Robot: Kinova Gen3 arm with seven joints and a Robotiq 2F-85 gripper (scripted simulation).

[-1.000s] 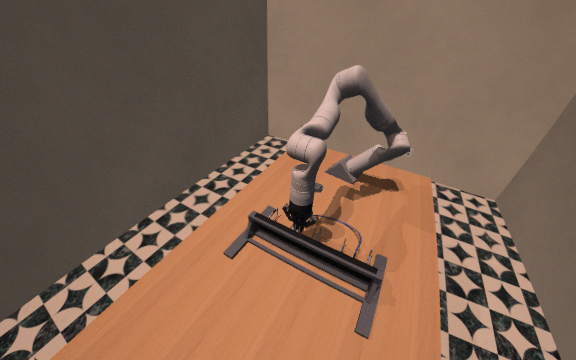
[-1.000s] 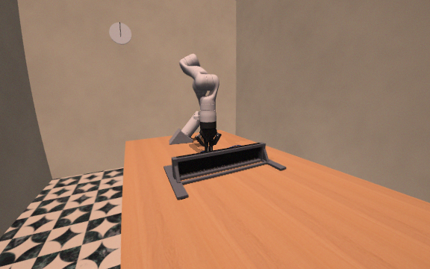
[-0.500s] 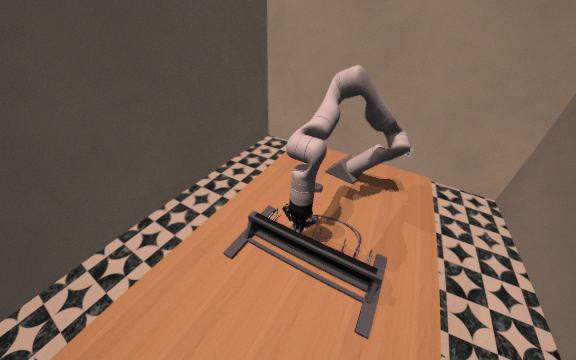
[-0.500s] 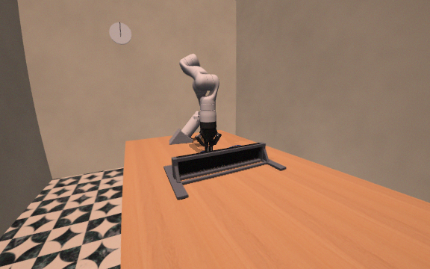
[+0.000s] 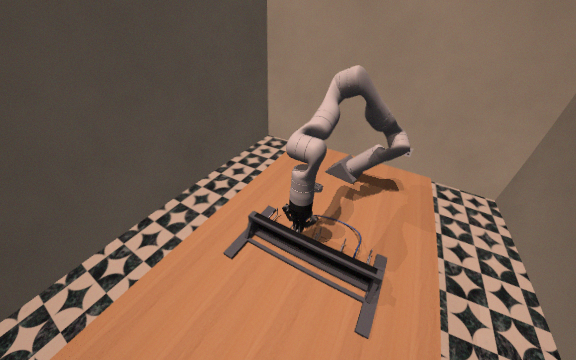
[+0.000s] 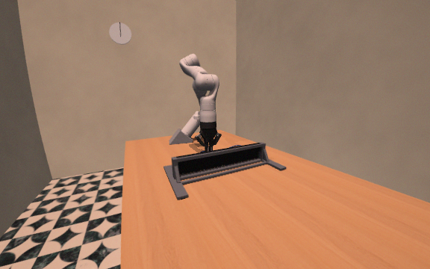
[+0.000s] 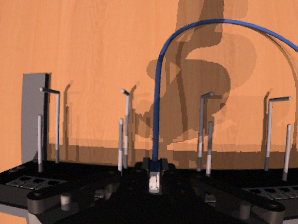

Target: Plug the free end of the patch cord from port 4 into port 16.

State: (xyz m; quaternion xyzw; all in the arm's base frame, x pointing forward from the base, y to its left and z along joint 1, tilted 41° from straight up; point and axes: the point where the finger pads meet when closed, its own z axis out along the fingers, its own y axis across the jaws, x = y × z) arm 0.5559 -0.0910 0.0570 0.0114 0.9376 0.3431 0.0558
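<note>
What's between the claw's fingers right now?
The claw is shut on the blue patch cord's pale plug. The plug's latch and the port below are hidden.

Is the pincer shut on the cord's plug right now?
Yes. The pincer is shut on the plug; the blue cord arcs away.

A blue cord (image 7: 160,90) is showing against the orange wood-grain table (image 5: 218,310). The rack (image 5: 368,312) is looking dark grey, the arm (image 5: 318,125) pale grey-white, its gripper (image 5: 298,220) black. The floor (image 5: 118,260) is showing black-and-cream star checks.
</note>
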